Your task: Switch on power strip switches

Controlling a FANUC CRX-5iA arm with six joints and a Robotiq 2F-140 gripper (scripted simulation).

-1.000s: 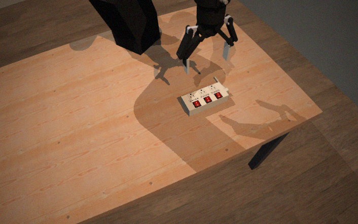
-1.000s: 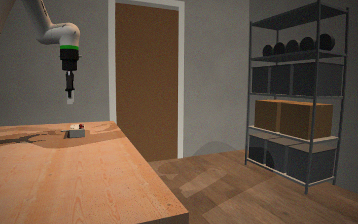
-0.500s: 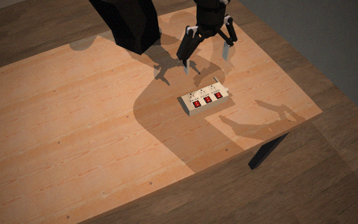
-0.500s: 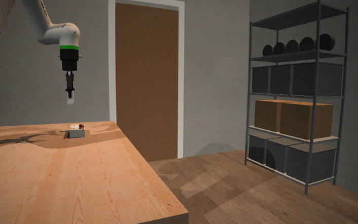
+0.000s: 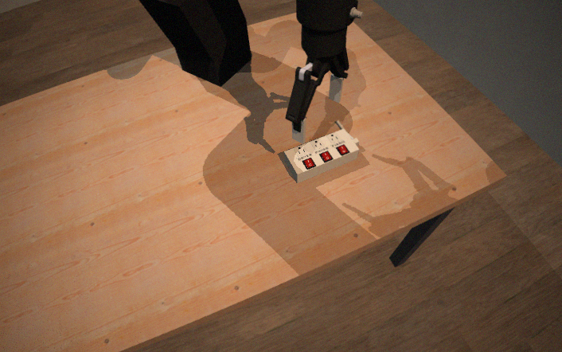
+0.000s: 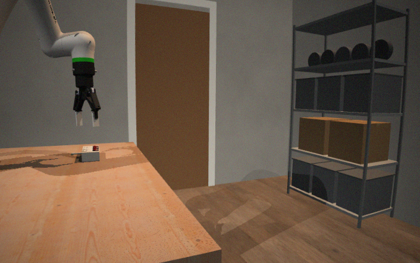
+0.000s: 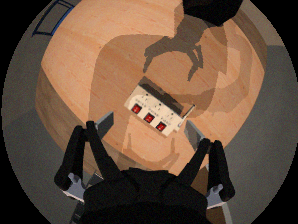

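Standing at right of the exterior view: metal shelf rack [image 6: 367,130] bearing dark cylinders [image 6: 350,53], grey bins [image 6: 348,93] and cardboard boxes [image 6: 357,140]. Occupying centre: brown door [image 6: 172,93]. Filling lower left: wooden table [image 6: 93,210].

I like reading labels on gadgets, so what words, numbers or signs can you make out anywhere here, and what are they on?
Power strip: a small printed label above each of the three red switches, too blurred to read.
Red switches: tiny marks on each rocker, too small to read.
Robot arm: dark lettering near the top edge, cut off and unreadable.
Boxes on the shelf rack: no text visible.
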